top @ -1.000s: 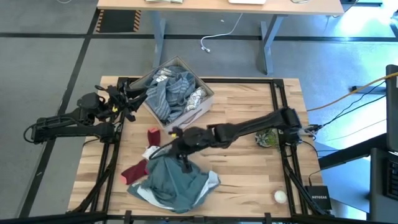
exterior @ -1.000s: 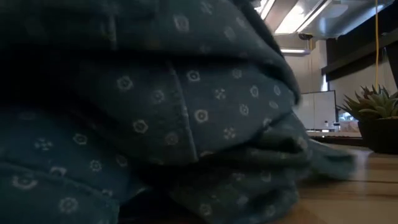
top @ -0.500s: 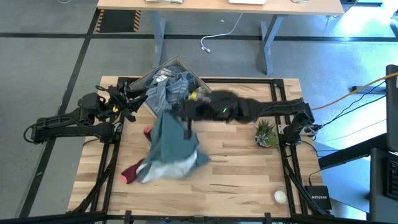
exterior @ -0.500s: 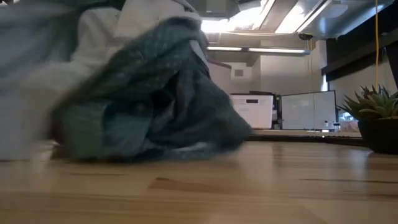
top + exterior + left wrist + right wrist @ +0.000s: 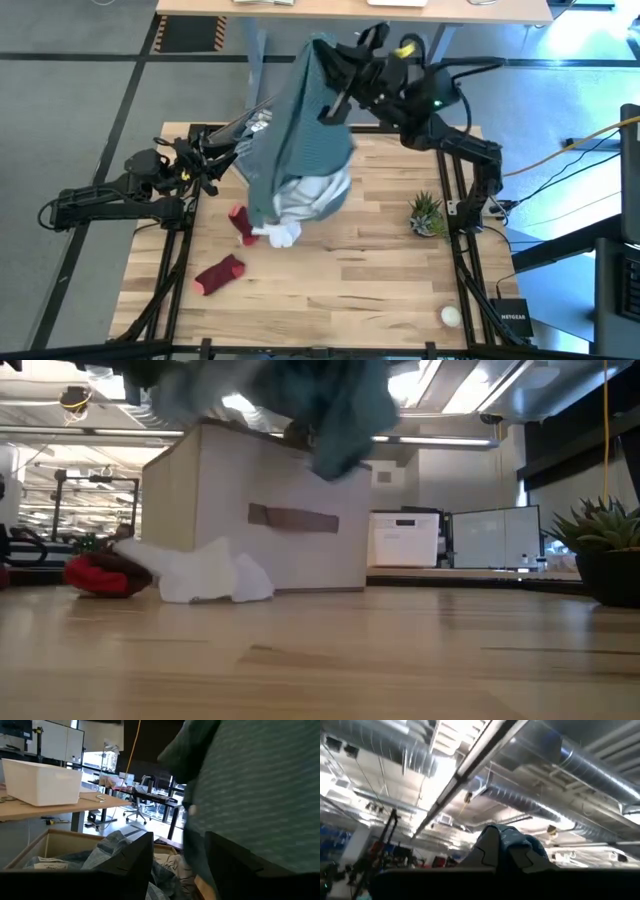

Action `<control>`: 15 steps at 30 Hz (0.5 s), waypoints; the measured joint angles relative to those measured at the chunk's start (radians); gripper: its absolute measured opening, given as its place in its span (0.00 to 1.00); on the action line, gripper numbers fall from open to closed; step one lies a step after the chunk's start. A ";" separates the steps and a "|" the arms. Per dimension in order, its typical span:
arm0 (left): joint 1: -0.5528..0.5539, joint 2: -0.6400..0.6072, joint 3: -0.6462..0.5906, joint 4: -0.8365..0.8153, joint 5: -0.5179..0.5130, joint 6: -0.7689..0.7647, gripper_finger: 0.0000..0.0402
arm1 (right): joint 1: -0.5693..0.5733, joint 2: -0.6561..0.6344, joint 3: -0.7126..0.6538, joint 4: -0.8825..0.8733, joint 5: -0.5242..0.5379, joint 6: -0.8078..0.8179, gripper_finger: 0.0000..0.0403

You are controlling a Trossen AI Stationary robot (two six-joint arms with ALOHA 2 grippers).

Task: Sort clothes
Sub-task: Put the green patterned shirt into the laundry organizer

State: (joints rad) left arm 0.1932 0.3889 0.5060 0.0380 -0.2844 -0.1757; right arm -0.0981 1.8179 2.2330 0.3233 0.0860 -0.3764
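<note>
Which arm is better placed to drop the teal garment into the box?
The right. Its hand is shut on the teal garment, which hangs raised above the cardboard box. The left hand waits open at the box's edge, holding nothing.

Hanging teal garment apparently blocks the box; front table open.

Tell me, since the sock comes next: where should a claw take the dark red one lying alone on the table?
Grip the dark red sock across its narrow middle, coming straight down. It lies flat and apart from the other clothes, with bare table around it.
</note>
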 joint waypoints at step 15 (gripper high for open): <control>0.000 0.020 0.000 0.006 -0.007 0.008 0.43 | -0.138 0.173 -0.004 -0.459 0.061 0.197 0.06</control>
State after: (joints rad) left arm 0.1932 0.4085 0.5060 0.0444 -0.2911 -0.1680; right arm -0.2357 1.9906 2.2292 -0.1354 0.1472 -0.1793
